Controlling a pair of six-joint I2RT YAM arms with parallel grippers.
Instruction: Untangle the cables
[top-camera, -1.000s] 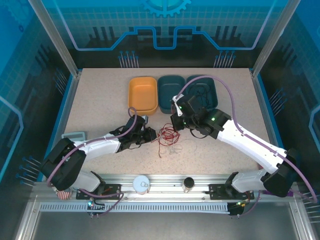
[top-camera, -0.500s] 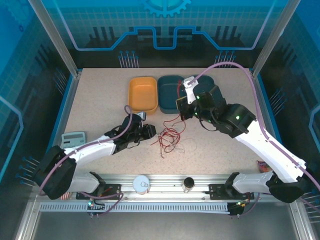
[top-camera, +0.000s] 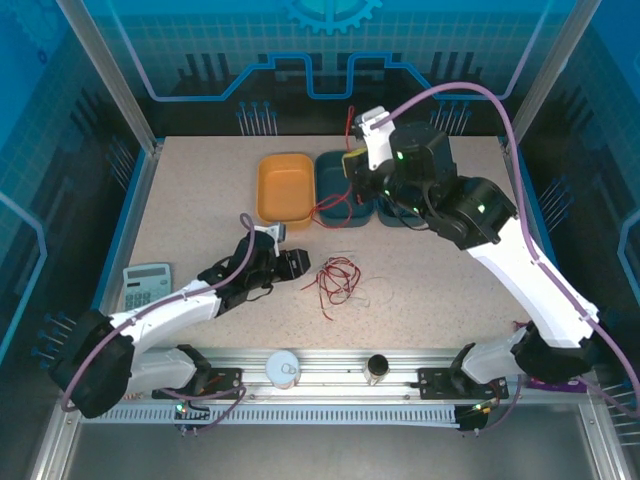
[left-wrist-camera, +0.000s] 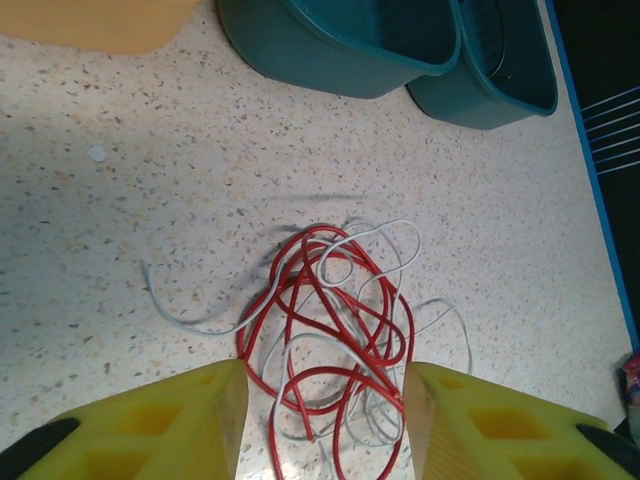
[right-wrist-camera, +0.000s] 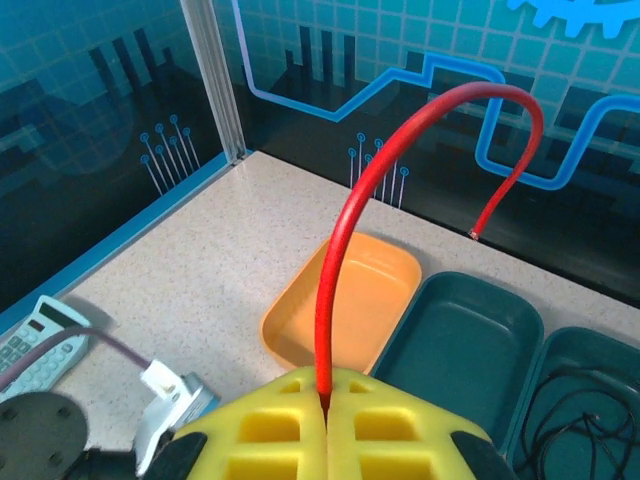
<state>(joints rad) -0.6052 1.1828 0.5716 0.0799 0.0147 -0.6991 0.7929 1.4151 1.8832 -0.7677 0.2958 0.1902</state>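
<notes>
Here the right gripper (right-wrist-camera: 325, 405) has its yellow pads pressed together on a red cable (right-wrist-camera: 335, 250). The cable rises from the pinch and arcs over, its free end in the air. This gripper hangs above the teal bins (top-camera: 330, 175).

The left gripper (left-wrist-camera: 325, 400) sits low over the table with its pads spread. A loose heap of red and pale cables (left-wrist-camera: 330, 300) lies between them and just ahead. A black cable (right-wrist-camera: 575, 410) is coiled in the teal bin farthest from the orange bin (top-camera: 285, 190), which stands beside the teal pair.

The table (top-camera: 200, 200) is speckled beige, and a calculator (top-camera: 147, 285) lies near its left edge. Blue gridded panels (top-camera: 330, 60) and aluminium posts (top-camera: 105, 75) enclose the cell.
</notes>
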